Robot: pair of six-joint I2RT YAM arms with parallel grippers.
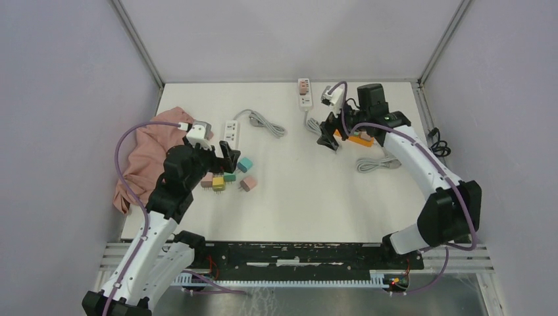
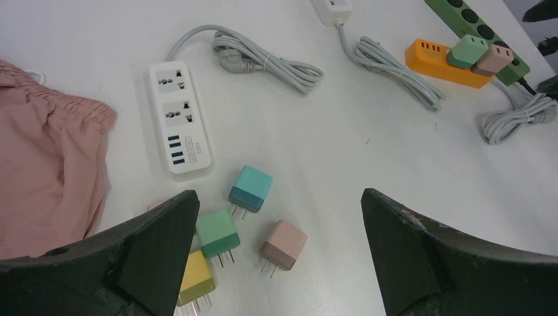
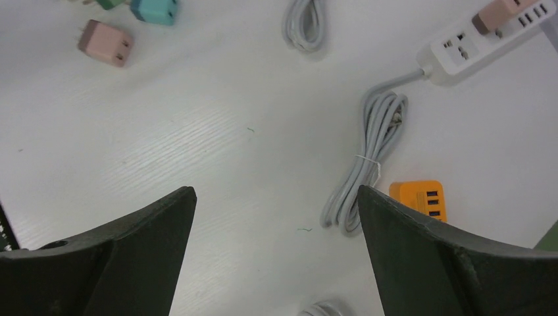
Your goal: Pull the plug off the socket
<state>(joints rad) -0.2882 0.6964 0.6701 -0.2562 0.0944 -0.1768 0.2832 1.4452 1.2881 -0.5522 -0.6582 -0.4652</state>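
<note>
Two small plugs, a green plug and a pink plug, are seated side by side at one end of the orange power strip. Both are judged light, rigid and smooth-sided, retained only by prong friction, so each is best taken across its two flat opposite faces and drawn straight off while the light strip is held down. The right gripper is positioned near the strip and the left gripper well apart from it, both with fingers spread wide and nothing between them.
</note>
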